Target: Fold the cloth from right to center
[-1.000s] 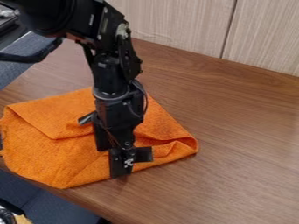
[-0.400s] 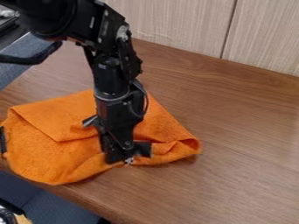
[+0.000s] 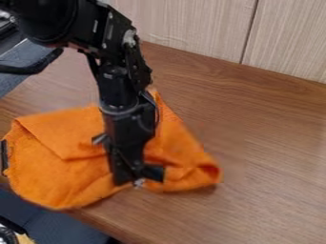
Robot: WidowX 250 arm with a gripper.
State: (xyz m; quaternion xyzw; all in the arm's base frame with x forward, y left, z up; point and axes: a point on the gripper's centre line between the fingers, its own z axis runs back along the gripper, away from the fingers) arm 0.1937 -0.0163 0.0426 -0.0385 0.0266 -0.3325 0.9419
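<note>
Cloth [image 3: 47, 155] in camera view lies rumpled on wooden table [image 3: 267, 167], flap folded over its upper part, one corner curled. Gripper [image 3: 132, 179] hangs down at cloth's near edge; how far open, or whether it grips cloth, cannot tell. Pale panelled wall [image 3: 191, 28] behind.

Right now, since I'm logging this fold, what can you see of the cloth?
The cloth is orange and looks soft and fuzzy, like a towel. It lies partly folded on the wooden table, a flap turned over at the left, the right corner rumpled and curled. Something dark borders its left side. The arm hides its middle; the gripper is at its near edge.
</note>
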